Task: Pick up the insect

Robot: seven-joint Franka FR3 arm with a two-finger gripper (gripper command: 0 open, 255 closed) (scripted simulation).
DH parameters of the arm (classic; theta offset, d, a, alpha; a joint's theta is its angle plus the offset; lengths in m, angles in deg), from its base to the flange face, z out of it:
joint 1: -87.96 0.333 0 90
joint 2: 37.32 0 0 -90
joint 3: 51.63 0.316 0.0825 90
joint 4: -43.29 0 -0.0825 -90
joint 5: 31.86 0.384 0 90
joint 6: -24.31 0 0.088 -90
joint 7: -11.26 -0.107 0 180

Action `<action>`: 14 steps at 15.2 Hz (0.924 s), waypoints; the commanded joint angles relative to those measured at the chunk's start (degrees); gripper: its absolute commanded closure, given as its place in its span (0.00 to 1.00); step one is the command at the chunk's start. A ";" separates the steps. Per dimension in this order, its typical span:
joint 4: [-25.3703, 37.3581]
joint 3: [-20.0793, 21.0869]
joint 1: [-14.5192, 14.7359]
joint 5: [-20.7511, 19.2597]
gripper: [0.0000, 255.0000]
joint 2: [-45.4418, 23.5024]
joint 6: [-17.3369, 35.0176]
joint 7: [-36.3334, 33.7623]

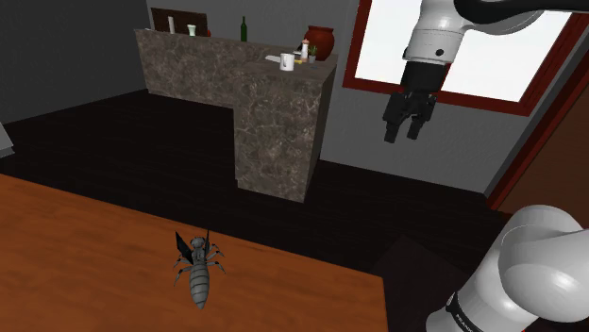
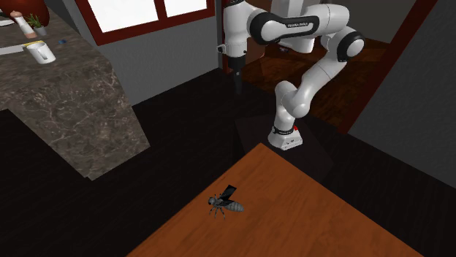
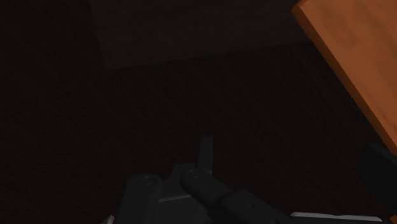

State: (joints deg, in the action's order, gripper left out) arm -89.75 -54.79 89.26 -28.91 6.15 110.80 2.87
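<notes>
The insect [image 1: 196, 267], grey with dark wings, lies flat on the brown wooden table [image 1: 85, 245], just inside the table's far edge. That edge runs on a slant from the shoulder view's left down toward its right. In the second exterior view the insect [image 2: 226, 204] sits close to the table's [image 2: 314, 219] left edge, with bare wood around it on the other sides and nothing touching it.

The hand [image 1: 402, 135] hangs high up with its fingers pointing down, well apart from the insect and out beyond the table over the dark floor [image 1: 142, 141]. Its two fingers stand apart with nothing between them. In the second exterior view the hand [image 2: 236, 91] is seen edge-on, above the floor and past the table's far corner. The wrist view looks down on dark floor, with one straight edge of the table [image 3: 356, 63] slanting beside it.

Farther off across the floor stands a stone-faced bar [image 1: 274, 123] bearing a white mug [image 1: 287, 61], a dark bottle [image 1: 244, 30] and a reddish vase [image 1: 319, 40]. Open floor lies between the bar and the table. A red-framed window [image 1: 500, 57] is behind the hand.
</notes>
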 commanded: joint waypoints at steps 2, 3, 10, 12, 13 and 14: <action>-0.22 1.24 0.42 0.76 0.00 -0.58 0.94 -1.31; -0.36 2.47 0.83 1.49 0.00 -1.24 1.89 -2.61; 0.64 10.94 3.50 5.63 0.00 -7.93 8.76 -11.52; 1.57 13.30 4.12 6.38 0.00 -10.47 10.70 -14.05; 2.15 14.47 4.39 6.66 0.00 -11.83 11.65 -15.32; 2.80 15.64 4.63 6.88 0.00 -13.25 12.59 -16.60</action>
State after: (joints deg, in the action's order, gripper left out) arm -87.29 -40.40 93.62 -22.34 -5.64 122.05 -12.35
